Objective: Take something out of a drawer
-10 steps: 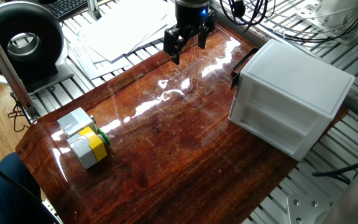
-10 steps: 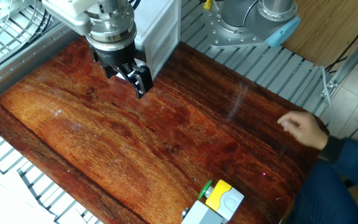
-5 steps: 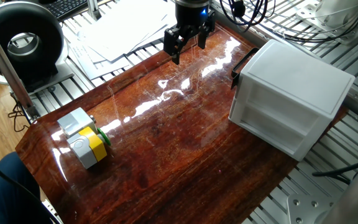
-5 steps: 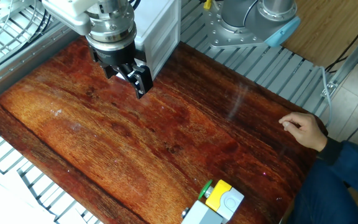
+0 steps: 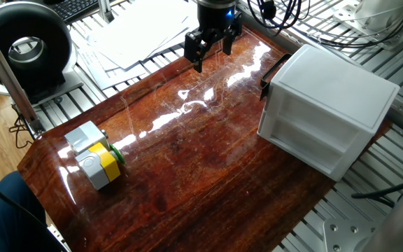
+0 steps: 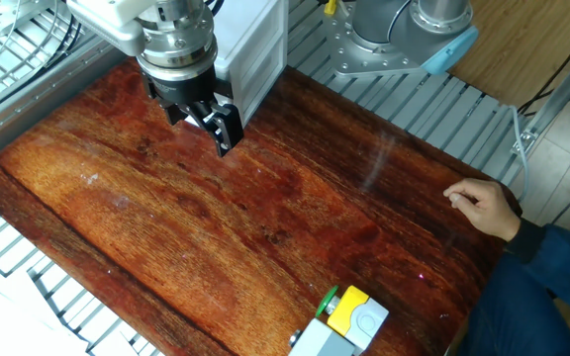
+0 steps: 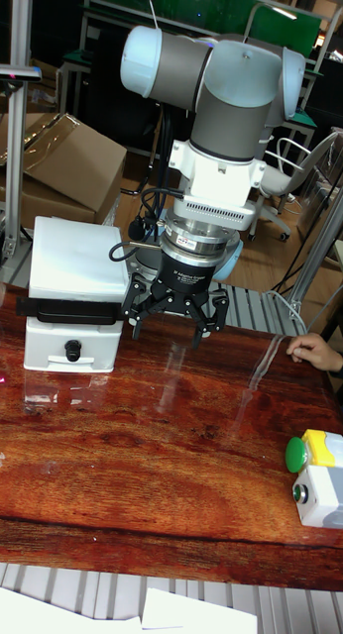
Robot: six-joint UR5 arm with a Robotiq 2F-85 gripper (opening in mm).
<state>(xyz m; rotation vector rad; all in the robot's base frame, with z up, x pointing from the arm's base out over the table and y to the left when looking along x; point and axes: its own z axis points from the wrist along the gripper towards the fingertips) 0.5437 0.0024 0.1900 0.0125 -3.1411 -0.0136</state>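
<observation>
Claw (image 7: 177, 323) hangs over the tabletop (image 5: 208, 161) just in front of the white cabinet (image 5: 327, 105), fingers spread wide, holding nothing. Cabinet's upper drawer (image 7: 33, 310), with a black bar handle, and its lower drawer (image 7: 48, 354), with a black knob, both sit flush. Black-and-white block isn't visible in any view; can't tell whether it's in either drawer. Grey-and-yellow block (image 5: 95, 157) with the green knob sits well apart from the cabinet, near the opposite tabletop end. Person's hand (image 6: 483, 206) rests at the tabletop edge, well clear of the cabinet.
</observation>
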